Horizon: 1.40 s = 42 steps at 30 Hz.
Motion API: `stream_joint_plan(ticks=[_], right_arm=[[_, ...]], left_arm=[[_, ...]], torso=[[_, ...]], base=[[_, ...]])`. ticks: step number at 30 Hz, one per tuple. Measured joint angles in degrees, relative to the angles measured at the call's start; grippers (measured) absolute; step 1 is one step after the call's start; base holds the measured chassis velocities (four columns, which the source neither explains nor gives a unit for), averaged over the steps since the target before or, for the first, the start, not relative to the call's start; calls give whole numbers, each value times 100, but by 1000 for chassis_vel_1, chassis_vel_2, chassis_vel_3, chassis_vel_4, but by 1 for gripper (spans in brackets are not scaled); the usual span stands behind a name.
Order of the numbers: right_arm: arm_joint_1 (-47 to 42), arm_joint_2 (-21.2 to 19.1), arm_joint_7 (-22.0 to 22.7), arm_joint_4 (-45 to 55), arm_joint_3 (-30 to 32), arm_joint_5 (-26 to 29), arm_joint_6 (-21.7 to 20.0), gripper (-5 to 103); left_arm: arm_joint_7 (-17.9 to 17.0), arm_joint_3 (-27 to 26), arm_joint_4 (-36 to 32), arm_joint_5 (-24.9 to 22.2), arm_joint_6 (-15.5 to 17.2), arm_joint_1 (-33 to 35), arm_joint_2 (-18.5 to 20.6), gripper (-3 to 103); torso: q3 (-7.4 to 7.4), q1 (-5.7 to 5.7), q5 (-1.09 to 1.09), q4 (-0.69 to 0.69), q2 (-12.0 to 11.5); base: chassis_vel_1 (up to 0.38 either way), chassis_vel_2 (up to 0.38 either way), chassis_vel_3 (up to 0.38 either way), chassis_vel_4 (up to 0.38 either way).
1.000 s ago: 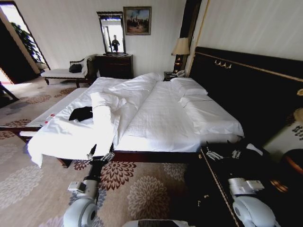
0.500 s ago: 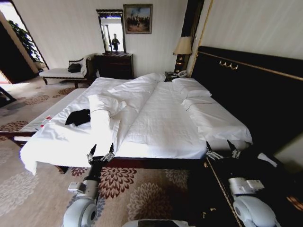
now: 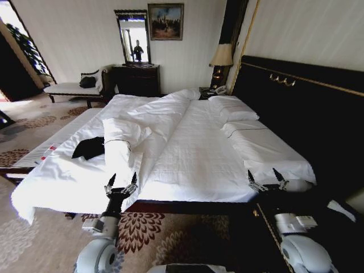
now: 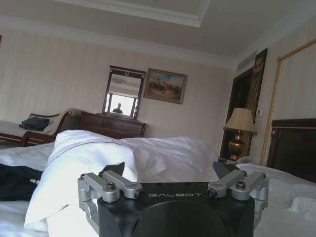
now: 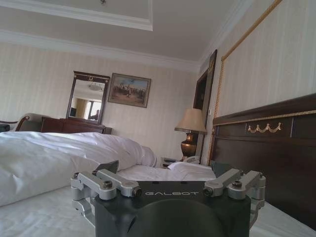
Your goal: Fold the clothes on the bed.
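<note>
Black T-shirt (image 3: 89,148) lies crumpled, apparently well beyond the spread-fingered left end effector (image 3: 121,186); right end effector (image 3: 265,180) likewise spread.

Soft matt black T-shirt (image 3: 89,148); smooth white cotton bedding (image 3: 193,148); glossy dark wood headboard (image 3: 301,114).

Our head camera has come nearer: the bed (image 3: 193,148) fills more of the view. Both grippers (image 3: 121,185) (image 3: 265,179) now overlap its near edge, fingers spread as before.
</note>
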Motion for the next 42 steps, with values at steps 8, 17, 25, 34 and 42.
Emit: stream_joint_plan(ticks=[8,17,25,34,42], right_arm=[[-13,11,-13,0,2,-30,0,100],[-9,47,-26,1,-19,-53,30,100],[14,55,-30,-26,-51,-63,42,100],[45,66,-30,-74,-73,-68,47,100],[62,91,-21,-129,-97,-99,70,100]], left_arm=[[-2,15,8,5,-16,3,-12,100],[-1,-25,-1,-2,-21,20,23,100],[-2,-35,4,-9,-21,15,40,100],[-2,-23,16,-6,-21,8,37,100],[-1,25,59,40,-39,-3,4,100]], torso=[[0,0,0,-1,0],[1,1,0,0,0],[0,1,0,0,0],[0,-1,-1,0,0],[0,-1,0,0,1]], base=[[-156,154,157,-156],[-94,194,99,-204],[72,235,-60,-234],[179,247,-182,-251],[153,353,-142,-358]])
